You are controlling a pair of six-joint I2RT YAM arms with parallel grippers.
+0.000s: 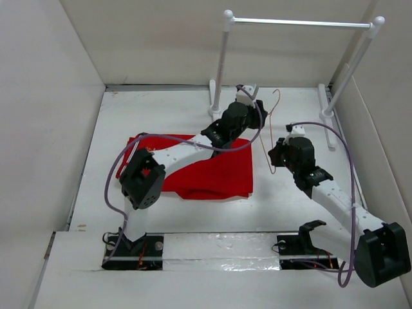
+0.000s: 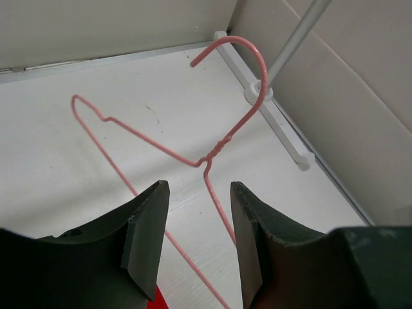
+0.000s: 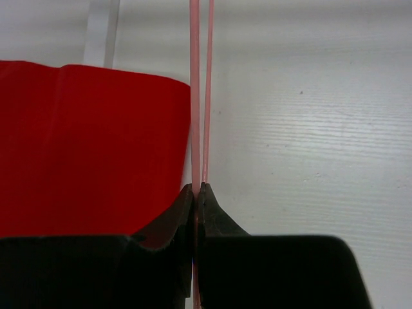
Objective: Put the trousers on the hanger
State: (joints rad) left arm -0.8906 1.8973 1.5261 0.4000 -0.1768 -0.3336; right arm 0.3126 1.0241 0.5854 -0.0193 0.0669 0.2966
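Clamps the hanger [image 3: 193, 96] in the right gripper [image 3: 197, 193], pads pressed hard together on two pale pink wires that run side by side straight away from the fingertips. Shows, just left of those wires in the right wrist view, the trousers [image 3: 90, 141] lying flat and bright red on the white table [image 3: 309, 129]. Seen from above, lie folded as a broad red patch at mid-table, partly under the left forearm, with the hanger just off their right edge, reduced there to a thin pink line reaching from the right gripper toward the back wall, hook end farthest away. Reaches the left gripper [image 1: 247, 95] out past the far edge of the cloth, near that hook and close to the left post of the rack [image 1: 299, 22]. Partly open in the left wrist view, with the hanger's twisted neck and hook ahead of the fingertips and one wire running down through the gap between the pads. Cannot tell whether that wire touches either pad. Catches a sliver of red at the bottom edge there, below the left finger.
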